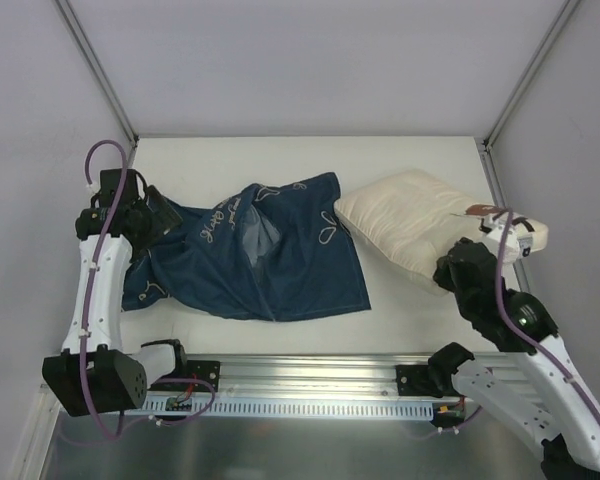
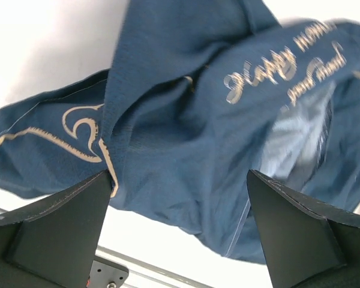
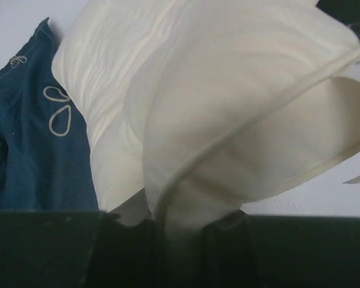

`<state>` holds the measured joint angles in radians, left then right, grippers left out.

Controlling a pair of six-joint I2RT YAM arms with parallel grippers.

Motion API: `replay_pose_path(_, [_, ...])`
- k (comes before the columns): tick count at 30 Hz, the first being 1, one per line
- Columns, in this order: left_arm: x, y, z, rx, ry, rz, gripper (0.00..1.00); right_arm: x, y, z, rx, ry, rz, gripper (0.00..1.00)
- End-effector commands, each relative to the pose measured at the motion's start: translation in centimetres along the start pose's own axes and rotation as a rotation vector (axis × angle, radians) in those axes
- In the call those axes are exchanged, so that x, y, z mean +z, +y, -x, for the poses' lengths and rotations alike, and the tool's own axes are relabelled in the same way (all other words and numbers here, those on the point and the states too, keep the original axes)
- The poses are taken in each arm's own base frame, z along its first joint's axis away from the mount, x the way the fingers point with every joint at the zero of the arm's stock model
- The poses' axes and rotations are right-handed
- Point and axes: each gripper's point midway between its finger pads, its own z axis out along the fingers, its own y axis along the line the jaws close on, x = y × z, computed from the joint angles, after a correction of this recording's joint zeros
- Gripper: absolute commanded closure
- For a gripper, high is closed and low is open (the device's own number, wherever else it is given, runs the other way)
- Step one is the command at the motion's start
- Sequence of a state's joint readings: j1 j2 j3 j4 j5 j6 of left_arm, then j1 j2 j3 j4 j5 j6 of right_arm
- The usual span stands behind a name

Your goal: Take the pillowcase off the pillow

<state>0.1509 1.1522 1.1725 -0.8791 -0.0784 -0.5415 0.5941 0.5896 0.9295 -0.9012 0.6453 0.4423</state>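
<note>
Clearly pillow (image 1: 405, 225) outside pillowcase (image 1: 270, 260), lying just beside.

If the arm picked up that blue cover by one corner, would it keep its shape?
Probably not: the pillowcase lies crumpled in soft folds, so it would likely hang limp. It looks thin, so probably light. Pushed, it would likely bunch up rather than slide.

We identify white link shells and black joint housings on the left arm (image 1: 98, 290) and the right arm (image 1: 525, 325). A purple cable (image 1: 90, 165) runs along each arm. The left wrist fingers (image 2: 54, 234) are matte black wedges; a small screw (image 2: 111, 284) sits beneath.
</note>
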Motion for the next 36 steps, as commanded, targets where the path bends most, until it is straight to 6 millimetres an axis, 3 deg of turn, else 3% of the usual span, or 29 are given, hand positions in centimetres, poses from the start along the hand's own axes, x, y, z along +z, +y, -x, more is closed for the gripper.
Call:
replay_pose_path(1, [-1.8, -1.2, -1.1, 0.044, -0.021, -0.065, 0.05, 2.6, 4.4, -0.2, 0.056, 0.017, 0.088, 0.99])
replay_pose_path(6, [-2.5, -2.6, -3.8, 0.095, 0.025, -0.139, 0.05, 7.0, 6.9, -2.5, 0.053, 0.153, 0.101, 0.99])
replay_pose_path(7, [-2.5, -3.2, -5.2, 0.126, 0.059, -0.166, 0.04, 7.5, 7.0, -2.7, 0.057, 0.165, 0.097, 0.99])
replay_pose_path(15, [-1.9, -4.9, -9.9, 0.313, 0.124, -0.161, 0.04, 10.5, 7.6, -3.5, 0.087, 0.259, 0.126, 0.99])
replay_pose_path(16, [-1.8, -5.2, -10.3, 0.323, 0.129, -0.159, 0.04, 10.7, 7.6, -3.6, 0.088, 0.277, 0.135, 0.95])
replay_pose_path(17, [-1.9, -5.7, -10.5, 0.339, 0.13, -0.162, 0.04, 11.0, 7.6, -4.1, 0.085, 0.311, 0.15, 0.79])
replay_pose_path(18, [-1.6, -6.6, -11.6, 0.395, 0.15, -0.153, 0.04, 10.9, 8.0, -4.6, 0.082, 0.38, 0.222, 0.54])
replay_pose_path(19, [-1.7, -7.5, -11.7, 0.423, 0.145, -0.157, 0.04, 10.9, 8.3, -4.4, 0.081, 0.411, 0.243, 0.2])
replay_pose_path(20, [-1.6, -8.3, -12.2, 0.458, 0.147, -0.152, 0.04, 10.8, 7.5, -5.5, 0.071, 0.481, 0.216, 0.11])
replay_pose_path(22, [-0.7, -10.0, -14.5, 0.55, 0.198, -0.127, 0.03, 10.6, 6.5, -5.5, 0.055, 0.482, 0.188, 0.02])
replay_pose_path(26, [0.7, -14.2, -17.0, 0.614, 0.236, -0.104, 0.02, 8.8, 4.4, -5.5, 0.059, 0.415, 0.151, 0.04])
replay_pose_path(27, [2.3, -14.6, -18.2, 0.649, 0.263, -0.058, 0.02, 8.0, 4.3, -4.9, 0.065, 0.378, 0.165, 0.04])
replay_pose_path(29, [2.8, -16.7, -18.9, 0.655, 0.266, -0.068, 0.02, 6.9, 3.9, -5.1, 0.067, 0.376, 0.169, 0.04])
replay_pose_path(30, [4.3, -16.9, -19.7, 0.673, 0.289, -0.033, 0.03, 6.1, 3.9, -4.7, 0.07, 0.353, 0.189, 0.04])
replay_pose_path(34, [6.6, -19.9, -19.6, 0.686, 0.261, -0.015, 0.06, 3.9, 3.7, -4.6, 0.071, 0.332, 0.233, 0.04])
replay_pose_path(36, [8.2, -20.4, -19.9, 0.695, 0.267, 0.016, 0.11, 3.1, 3.7, -4.8, 0.075, 0.332, 0.251, 0.04])
